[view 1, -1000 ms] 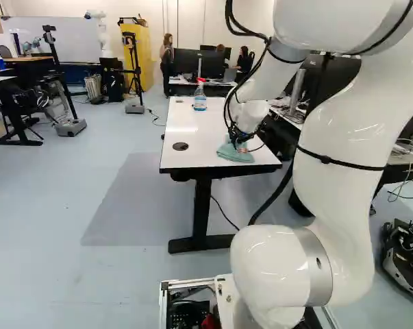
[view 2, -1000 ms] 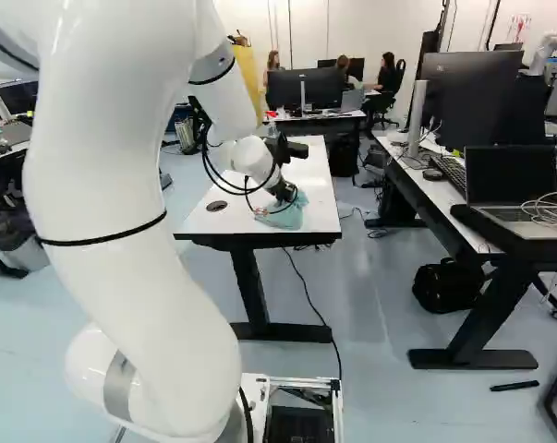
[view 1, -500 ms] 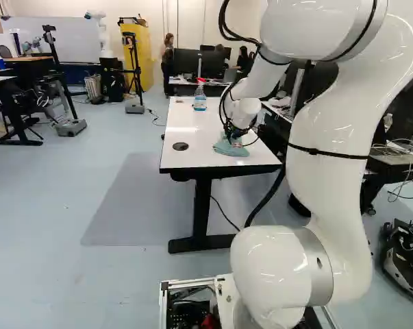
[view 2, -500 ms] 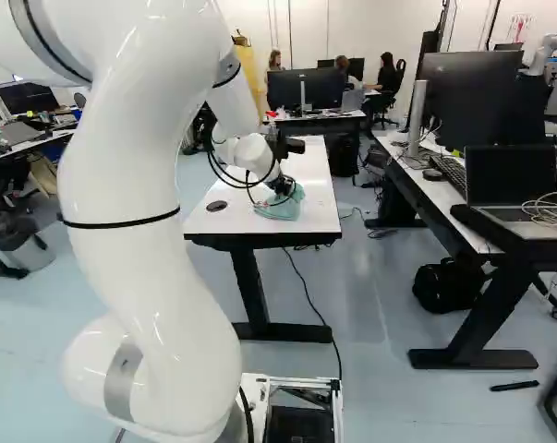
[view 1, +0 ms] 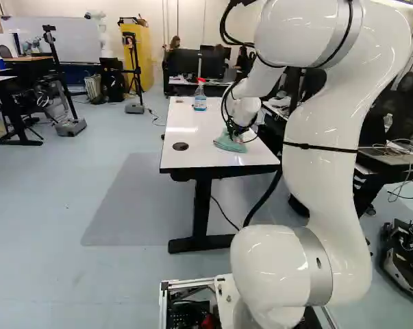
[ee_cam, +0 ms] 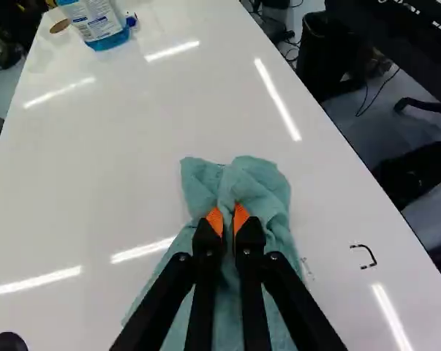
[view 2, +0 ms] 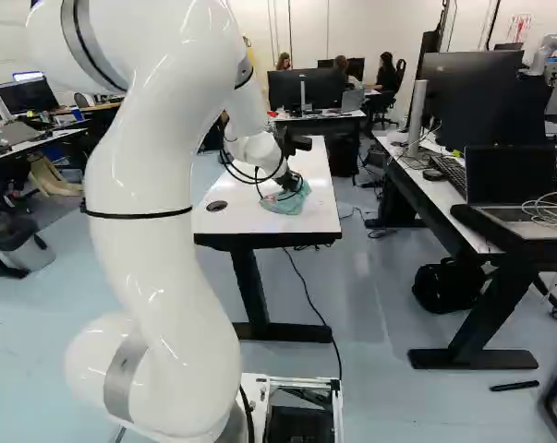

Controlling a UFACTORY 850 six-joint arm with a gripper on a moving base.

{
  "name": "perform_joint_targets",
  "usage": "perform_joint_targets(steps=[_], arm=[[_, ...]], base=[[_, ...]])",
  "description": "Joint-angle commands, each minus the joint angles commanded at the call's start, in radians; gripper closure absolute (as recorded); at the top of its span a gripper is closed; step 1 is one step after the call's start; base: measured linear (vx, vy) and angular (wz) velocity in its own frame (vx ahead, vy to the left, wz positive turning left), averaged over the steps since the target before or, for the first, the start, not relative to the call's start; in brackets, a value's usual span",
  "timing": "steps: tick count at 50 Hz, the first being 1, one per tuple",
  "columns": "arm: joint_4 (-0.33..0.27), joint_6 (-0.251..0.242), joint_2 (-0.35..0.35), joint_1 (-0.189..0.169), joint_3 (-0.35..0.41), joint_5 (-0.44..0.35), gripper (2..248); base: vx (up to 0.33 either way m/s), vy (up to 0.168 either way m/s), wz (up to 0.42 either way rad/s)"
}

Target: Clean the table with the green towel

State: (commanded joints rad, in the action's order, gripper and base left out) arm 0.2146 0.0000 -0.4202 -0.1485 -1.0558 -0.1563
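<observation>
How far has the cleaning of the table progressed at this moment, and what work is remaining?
Done: the gripper is shut on the green towel, which lies against the table. In hand: probably wiping there, though one moment cannot prove motion. Left: a black mark beside the towel still needs wiping; whether other areas were wiped, I cannot tell.

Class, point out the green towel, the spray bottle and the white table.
Green towel (ee_cam: 259, 183), wrist view: folds just ahead of the jaws.
Spray bottle (view 1: 200, 105), left base view: lower body.
White table (view 2: 321, 196), right base view: bare top.
</observation>
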Motion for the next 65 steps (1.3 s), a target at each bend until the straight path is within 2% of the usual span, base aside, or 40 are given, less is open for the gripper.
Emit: perform_joint_targets(steps=[28,65], arm=[[0.0,0.0,-0.012,-0.077,-0.015,0.0,212],[0.0,0.0,0.124,-0.132,0.155,0.0,212]], base=[[0.0,0.0,0.0],[0.0,0.0,0.0]])
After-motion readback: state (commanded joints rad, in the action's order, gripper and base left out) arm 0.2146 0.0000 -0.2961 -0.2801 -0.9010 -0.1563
